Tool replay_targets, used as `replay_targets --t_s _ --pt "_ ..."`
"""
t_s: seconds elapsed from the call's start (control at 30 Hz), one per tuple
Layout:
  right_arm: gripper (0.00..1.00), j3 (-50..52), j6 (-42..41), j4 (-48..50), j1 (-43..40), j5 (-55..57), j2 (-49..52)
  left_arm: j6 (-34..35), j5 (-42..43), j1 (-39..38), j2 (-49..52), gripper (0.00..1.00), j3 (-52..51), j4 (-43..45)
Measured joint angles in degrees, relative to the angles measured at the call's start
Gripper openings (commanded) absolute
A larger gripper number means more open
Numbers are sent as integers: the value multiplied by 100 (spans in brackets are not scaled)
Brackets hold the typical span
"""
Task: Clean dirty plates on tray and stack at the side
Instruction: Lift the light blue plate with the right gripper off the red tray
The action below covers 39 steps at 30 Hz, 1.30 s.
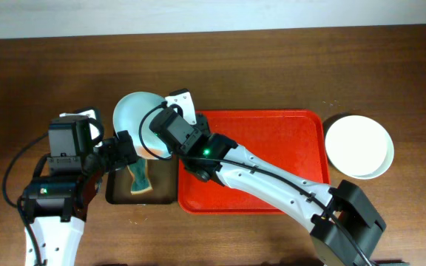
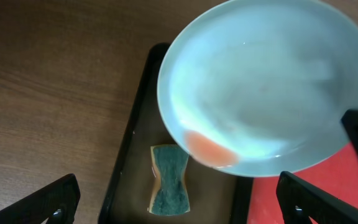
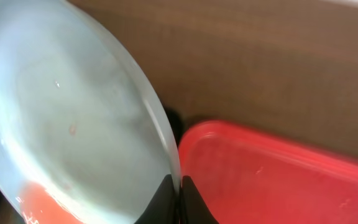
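Observation:
My right gripper (image 3: pixel 179 198) is shut on the rim of a pale mint plate (image 3: pixel 61 118), holding it tilted above the narrow brown tray. The plate (image 2: pixel 266 81) has a red smear (image 2: pixel 209 148) near its lower edge. In the overhead view the plate (image 1: pixel 133 118) hangs left of the red tray (image 1: pixel 272 159), with the right gripper (image 1: pixel 156 140) at its right edge. My left gripper (image 2: pixel 180 204) stands wide open with nothing in it, just left of the plate and a green sponge (image 2: pixel 169 180). The left gripper (image 1: pixel 126 153) is apart from the plate.
The black-rimmed brown tray (image 1: pixel 165 185) lies against the red tray's left side with the sponge (image 1: pixel 139 179) in it. A white plate (image 1: pixel 359 145) rests on the table right of the red tray, seemingly on top of another. Dark wooden table surrounds everything.

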State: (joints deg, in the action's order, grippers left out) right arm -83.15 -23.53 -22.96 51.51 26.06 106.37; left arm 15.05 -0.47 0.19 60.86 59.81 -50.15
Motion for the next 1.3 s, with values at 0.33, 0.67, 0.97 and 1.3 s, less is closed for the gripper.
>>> replay_targets --t_s 0.33,0.67,0.97,1.3 --pt "4 -1338 2415 72 4 481 4 0 0 0 0 99 0 0" --pt "4 -1554 3574 201 4 501 -2 0 0 0 0 99 0 0" --pt "4 -1572 5169 1172 81 841 -177 0 0 0 0 99 0 0" --pt "4 -1576 6701 2006 632 1773 -195 0 0 0 0 99 0 0"
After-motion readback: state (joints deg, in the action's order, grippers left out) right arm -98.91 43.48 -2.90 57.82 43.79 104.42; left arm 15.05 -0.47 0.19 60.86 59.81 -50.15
